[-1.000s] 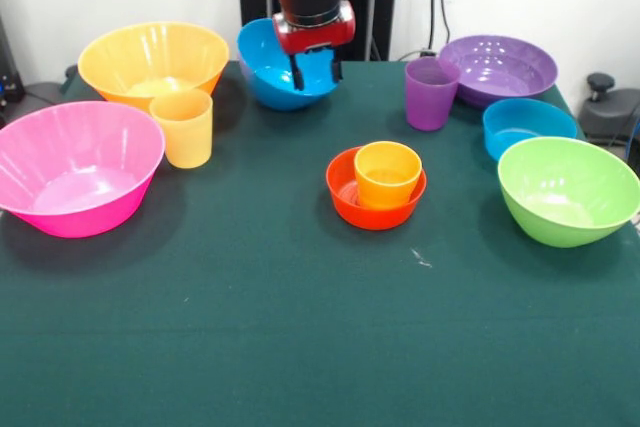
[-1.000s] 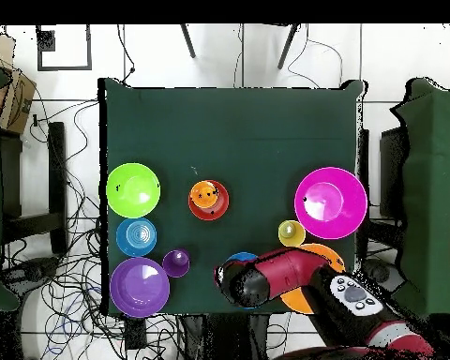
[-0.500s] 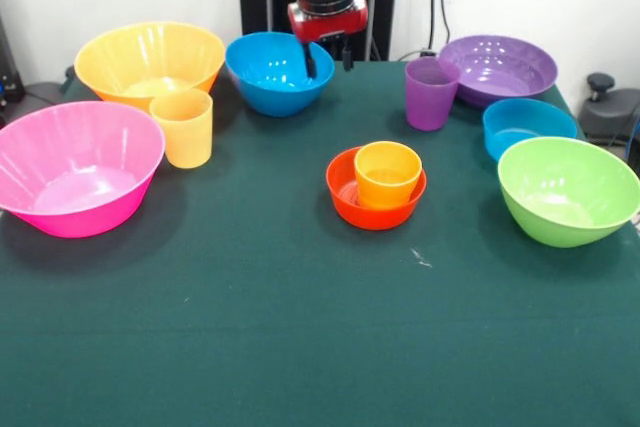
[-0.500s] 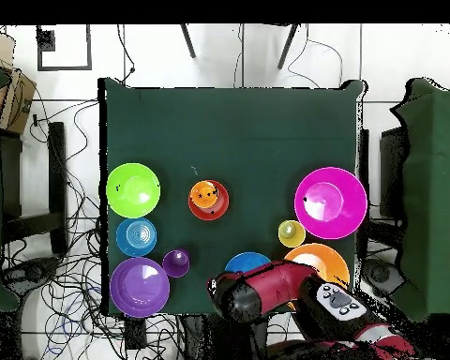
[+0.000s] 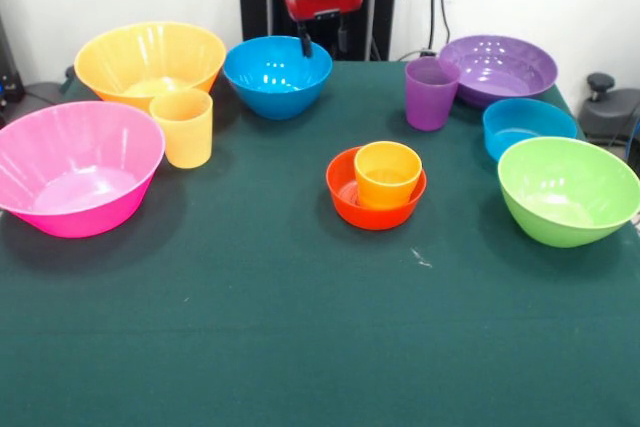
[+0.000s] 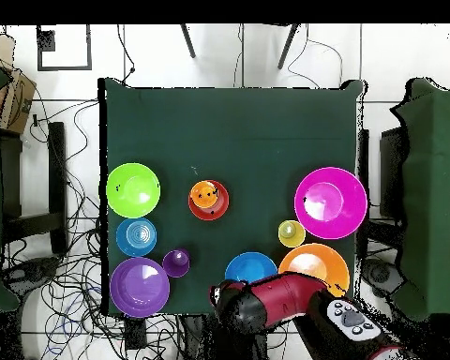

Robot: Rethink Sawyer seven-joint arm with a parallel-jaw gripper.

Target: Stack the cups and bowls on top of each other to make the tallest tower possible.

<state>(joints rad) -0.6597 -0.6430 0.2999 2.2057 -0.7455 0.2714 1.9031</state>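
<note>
**Gripper high at the far edge, holding nothing; tower is two pieces**

We see the gripper [image 5: 322, 44] raised above the table's [image 5: 300, 347] back edge, just beside the rim of the medium blue bowl [image 5: 277, 74]. Two dark fingers hang below the red wrist with a gap between them and nothing in that gap, so we read the jaws as spread and empty. In the overhead view the arm [image 6: 271, 302] covers the gripper.

The tower stands near the table's middle: the orange cup [image 5: 387, 174] sits upright inside the red-orange bowl [image 5: 375, 192]. Nothing else rests on it.

The other pieces all lie apart, mouths up, on the green cloth. In the front view:
- the pink bowl [image 5: 75, 167] at the left edge
- the yellow bowl [image 5: 151, 62] behind it
- the yellow-orange cup [image 5: 182, 127] just in front of the yellow bowl
- the purple cup [image 5: 431, 93] right of centre, beside the purple bowl [image 5: 498, 69]
- the small blue bowl [image 5: 528, 127] between the purple bowl and the lime bowl [image 5: 568, 189]
</note>
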